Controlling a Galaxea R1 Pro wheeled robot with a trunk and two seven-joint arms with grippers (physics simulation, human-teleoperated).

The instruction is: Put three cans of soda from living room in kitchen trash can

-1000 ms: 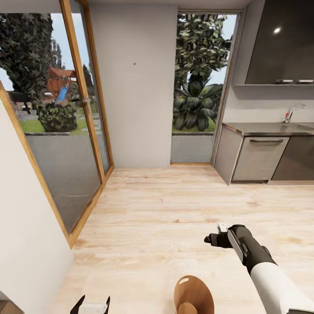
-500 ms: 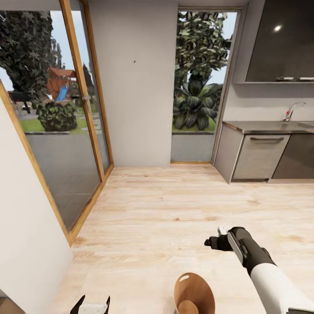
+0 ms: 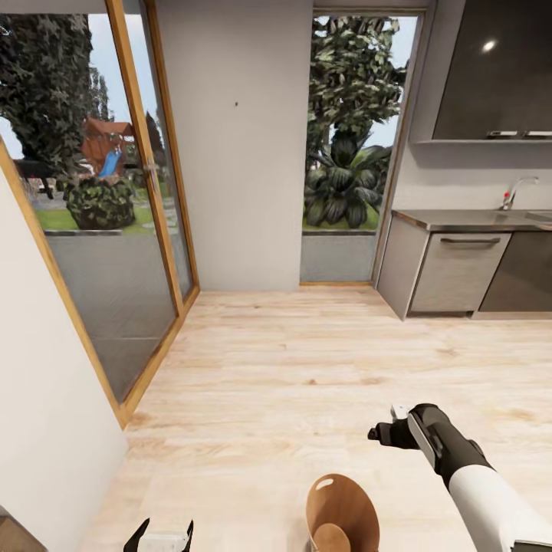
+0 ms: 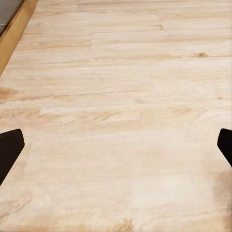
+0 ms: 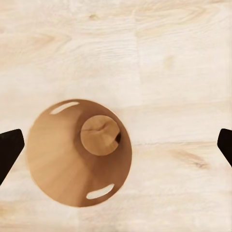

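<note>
The tash can (image 3: 343,514) stands on the pale wood kitchen floor just in front of me, a round copper-brown bin. In the right wrist view I look straight down into the tash can (image 5: 63,159); a round orange-brown disc lies at its bottom with a dark sliver beside it, and I cannot tell if that is a can. No soda can is clearly visible. My right gripper (image 3: 381,434) (image 5: 116,145) hovers above the bin, open and empty. My left gripper (image 3: 159,529) (image 4: 116,145) hangs open over bare floor to the bin's left.
Grey kitchen cabinets (image 3: 458,272) with a dark countertop (image 3: 468,220) and a tap (image 3: 515,192) stand at the right. A glazed door (image 3: 115,215) with a wood frame runs along the left, next to a pale wall (image 3: 46,429). Open wood floor (image 3: 307,353) lies ahead.
The head view has shifted slightly, so the camera moved. My right gripper has drawn a little nearer to me and to the right. Both grippers stay open.
</note>
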